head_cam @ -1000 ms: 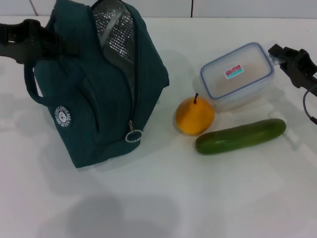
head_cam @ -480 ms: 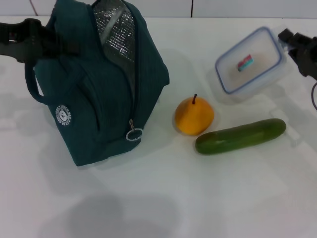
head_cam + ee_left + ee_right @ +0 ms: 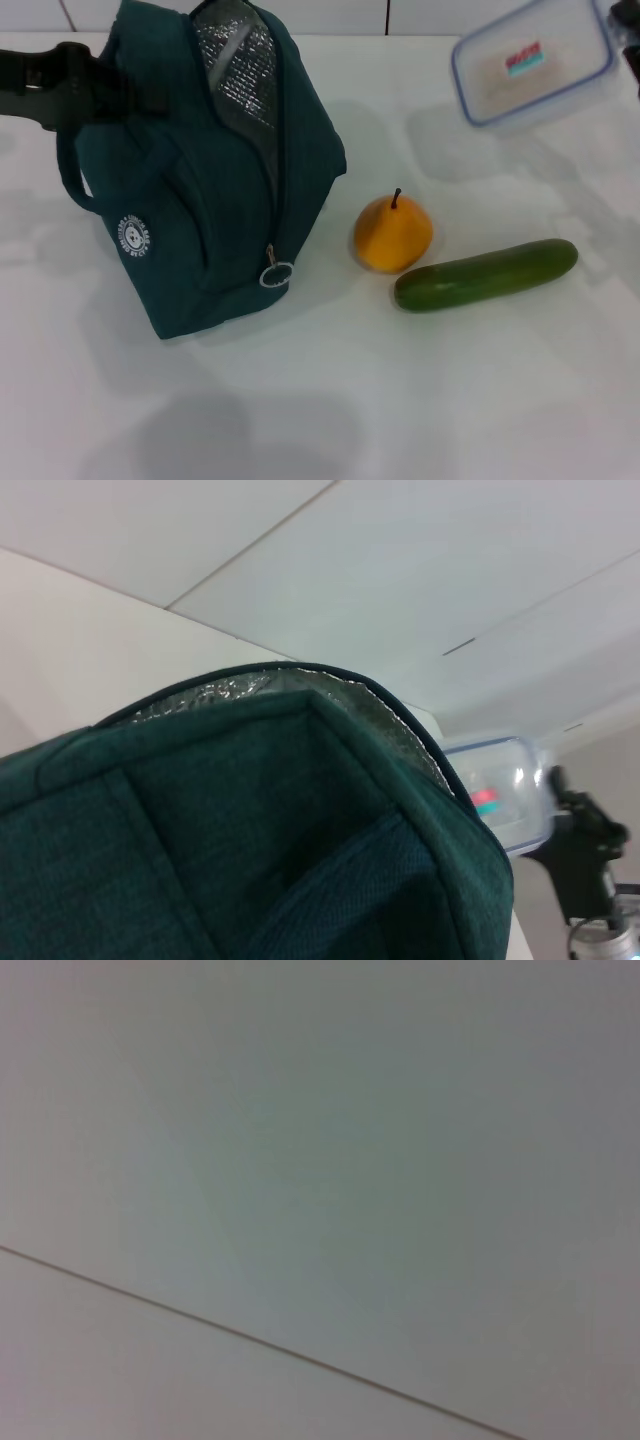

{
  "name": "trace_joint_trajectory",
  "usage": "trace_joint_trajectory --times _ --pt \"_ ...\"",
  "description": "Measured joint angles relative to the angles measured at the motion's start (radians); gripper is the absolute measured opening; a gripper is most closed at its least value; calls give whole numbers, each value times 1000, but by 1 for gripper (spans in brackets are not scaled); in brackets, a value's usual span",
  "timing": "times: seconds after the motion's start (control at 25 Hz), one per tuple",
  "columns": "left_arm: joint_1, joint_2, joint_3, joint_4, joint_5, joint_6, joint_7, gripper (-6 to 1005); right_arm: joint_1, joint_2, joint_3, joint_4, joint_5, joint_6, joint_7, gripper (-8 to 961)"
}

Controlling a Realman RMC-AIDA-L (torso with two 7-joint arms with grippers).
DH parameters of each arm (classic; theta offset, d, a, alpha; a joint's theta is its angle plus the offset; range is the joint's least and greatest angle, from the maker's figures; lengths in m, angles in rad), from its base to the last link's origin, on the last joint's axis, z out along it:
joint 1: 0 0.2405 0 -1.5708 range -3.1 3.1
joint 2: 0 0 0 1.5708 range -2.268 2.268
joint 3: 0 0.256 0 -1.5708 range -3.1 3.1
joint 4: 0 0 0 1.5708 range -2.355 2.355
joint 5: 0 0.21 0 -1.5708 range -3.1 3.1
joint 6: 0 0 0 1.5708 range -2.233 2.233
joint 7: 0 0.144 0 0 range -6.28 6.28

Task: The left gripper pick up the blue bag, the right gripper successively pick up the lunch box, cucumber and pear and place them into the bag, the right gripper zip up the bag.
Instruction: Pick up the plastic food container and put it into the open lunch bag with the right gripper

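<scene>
At far left of the head view, the left gripper (image 3: 95,85) meets the upper left side of the blue bag (image 3: 200,190), by a loop handle; whether its jaws are apart or together cannot be told. Bag: stands tilted on the white table (image 3: 400,400), mouth unzipped, silver foil lining (image 3: 235,70) exposed, round white logo (image 3: 133,237) on the near face, metal ring zip-pull (image 3: 275,273) hanging at the lower end of the zip. Right of the bag, well apart from it: the pear (image 3: 393,233), stem up, with the cucumber (image 3: 485,274) lying just beside it on the near right, its long axis running left to right. Upper right: the lunch box (image 3: 532,62), tilted, clear of the table, its shadow falling on the surface beneath. Only a dark sliver at the frame edge marks the right gripper (image 3: 633,50) in this view. The left wrist view adds what the head view crops: beyond the bag's rim (image 3: 400,730), the right gripper (image 3: 552,798) clamped on the lunch box (image 3: 500,795) at one end. The right wrist view shows only a plain pale surface crossed by a thin seam.
</scene>
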Motion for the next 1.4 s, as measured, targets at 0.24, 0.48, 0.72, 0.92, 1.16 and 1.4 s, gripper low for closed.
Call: trace_joint_trajectory --times 0.24,0.48,0.72,0.92,1.16,1.4 --pt "-3 -18 4 -5 -2 2 6 44 33 -4 -6 -66 21 -59 52 122" --pt "-21 -26 4 -78 4 0 36 43 150 2 -41 -90 16 -75 91 131" --pt "-30 -38 5 -88 8 -3 46 43 222 2 -140 -111 34 -60 111 141" --pt "-36 -49 7 -88 16 -4 52 43 242 2 -298 -150 133 -18 112 148" --pt "-40 -55 7 -88 18 -10 61 44 240 2 -380 -165 151 23 110 158" --pt "-34 -56 -1 -88 13 -17 66 44 208 2 -436 -157 148 61 108 167"
